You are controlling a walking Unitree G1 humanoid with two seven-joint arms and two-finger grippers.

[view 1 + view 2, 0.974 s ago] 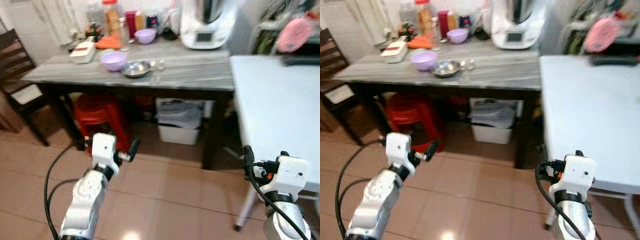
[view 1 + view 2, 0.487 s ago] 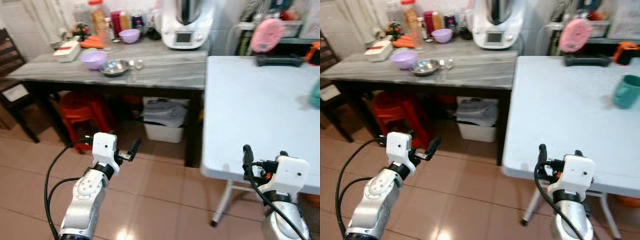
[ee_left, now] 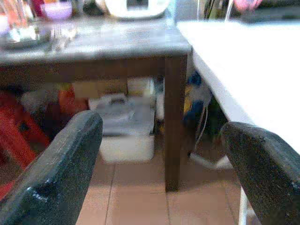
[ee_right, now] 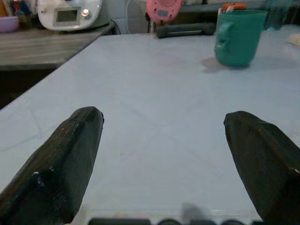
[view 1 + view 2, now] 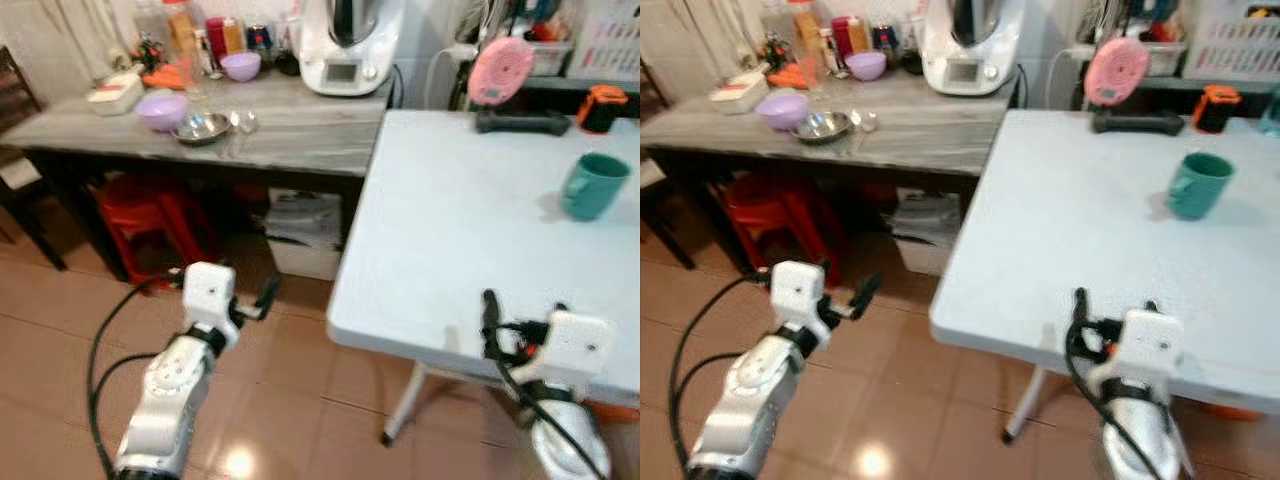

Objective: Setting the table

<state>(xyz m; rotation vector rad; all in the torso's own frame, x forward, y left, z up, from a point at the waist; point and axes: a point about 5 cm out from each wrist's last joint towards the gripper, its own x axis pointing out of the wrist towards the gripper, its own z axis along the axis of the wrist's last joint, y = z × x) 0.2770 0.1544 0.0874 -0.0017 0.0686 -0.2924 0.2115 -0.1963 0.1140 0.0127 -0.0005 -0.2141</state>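
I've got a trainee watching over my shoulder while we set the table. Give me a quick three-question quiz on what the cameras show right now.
1. True or false: the teal mug stands on the white table.
2. Which table holds the steel bowl?
A. the white table
B. the grey-topped table
C. neither, it is on the floor
3. Fill in: the right gripper is ____, its fingers set wide above the near edge of the white table.

Key
1. True. The mug is upright on the far right part of the white top.
2. B. It sits beside the purple bowl.
3. open. The left gripper is open too, out over the tiled floor.
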